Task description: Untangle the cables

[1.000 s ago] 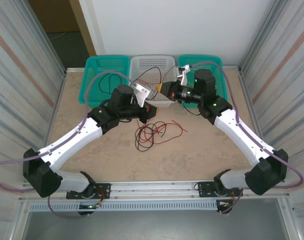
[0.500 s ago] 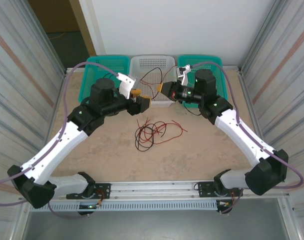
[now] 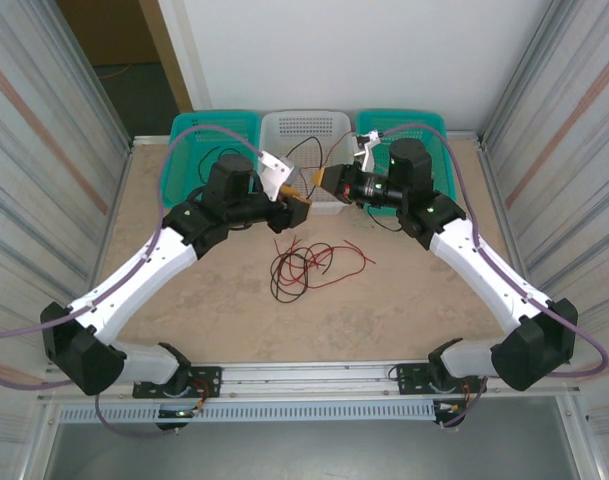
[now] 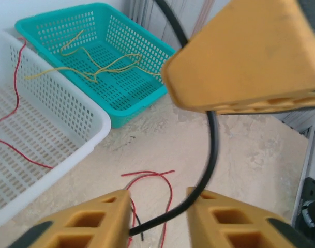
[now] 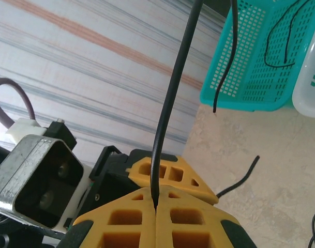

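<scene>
- The left teal basket (image 5: 245, 72), left of the white basket (image 3: 304, 125), is already holding one black strand (image 5: 266, 46).
- The left gripper (image 3: 300, 207) is sitting at the white basket's front edge, having swung back in from the left over the last half second. Its fingers are standing spread, and the lifted black cable (image 4: 214, 144) is running loosely through the gap, not clamped.
- The tangle (image 3: 296, 268) of red and black cables is lying on the table just in front of the white basket, unchanged, so most of the untangling is probably still waiting.
- The right gripper (image 3: 320, 178) is hovering over the white basket's front half, barely shifting. Its fingers are pressing together on that same black cable, just above the left gripper.
- The left gripper seems to be lining up a second grip for drawing the strand free.
- The right teal basket (image 4: 59, 26), right of the white basket, is holding yellow cables (image 4: 95, 67).
</scene>
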Robot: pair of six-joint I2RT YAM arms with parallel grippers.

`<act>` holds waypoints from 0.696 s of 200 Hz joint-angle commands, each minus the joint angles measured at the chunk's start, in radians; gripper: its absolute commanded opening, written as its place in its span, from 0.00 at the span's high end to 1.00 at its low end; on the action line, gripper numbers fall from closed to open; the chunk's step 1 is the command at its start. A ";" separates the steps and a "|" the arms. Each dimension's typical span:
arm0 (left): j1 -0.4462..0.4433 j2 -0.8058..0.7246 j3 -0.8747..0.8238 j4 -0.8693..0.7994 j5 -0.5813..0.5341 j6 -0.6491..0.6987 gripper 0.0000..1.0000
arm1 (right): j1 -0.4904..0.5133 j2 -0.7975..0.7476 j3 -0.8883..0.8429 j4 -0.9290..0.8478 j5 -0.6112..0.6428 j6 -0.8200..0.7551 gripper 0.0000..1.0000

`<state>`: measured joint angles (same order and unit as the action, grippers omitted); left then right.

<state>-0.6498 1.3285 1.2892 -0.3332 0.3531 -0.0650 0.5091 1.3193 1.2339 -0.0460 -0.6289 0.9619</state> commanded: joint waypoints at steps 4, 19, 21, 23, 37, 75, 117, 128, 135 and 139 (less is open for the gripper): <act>0.002 0.002 -0.009 0.068 0.037 -0.036 0.80 | 0.008 -0.025 -0.019 0.046 -0.009 0.021 1.00; 0.002 0.001 -0.021 0.080 0.050 -0.061 0.90 | 0.008 -0.023 -0.021 0.053 -0.008 0.026 1.00; 0.002 0.001 -0.024 0.082 0.051 -0.066 0.91 | 0.008 -0.023 -0.021 0.054 -0.008 0.025 1.00; 0.002 0.001 -0.026 0.085 0.053 -0.069 0.92 | 0.008 -0.022 -0.021 0.055 -0.008 0.027 1.00; 0.001 -0.003 -0.045 0.106 0.061 -0.091 0.98 | 0.008 -0.019 -0.020 0.059 -0.009 0.031 1.00; 0.002 -0.010 -0.087 0.160 0.063 -0.142 1.00 | 0.009 -0.014 -0.024 0.065 -0.007 0.039 1.00; 0.026 0.023 -0.026 0.024 -0.106 -0.124 1.00 | -0.043 -0.025 0.018 -0.145 0.114 -0.038 0.41; 0.047 0.021 -0.011 0.002 -0.159 -0.120 1.00 | -0.082 -0.033 0.020 -0.191 0.123 -0.046 0.37; 0.063 0.018 -0.002 -0.006 -0.184 -0.115 1.00 | -0.107 -0.040 0.013 -0.204 0.119 -0.043 0.36; 0.074 0.017 0.004 -0.009 -0.194 -0.114 1.00 | -0.118 -0.044 0.007 -0.205 0.116 -0.042 0.36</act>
<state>-0.6239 1.3460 1.2358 -0.2802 0.2905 -0.1844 0.4633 1.3193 1.2171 -0.1360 -0.5625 0.9562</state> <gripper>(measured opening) 0.058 0.628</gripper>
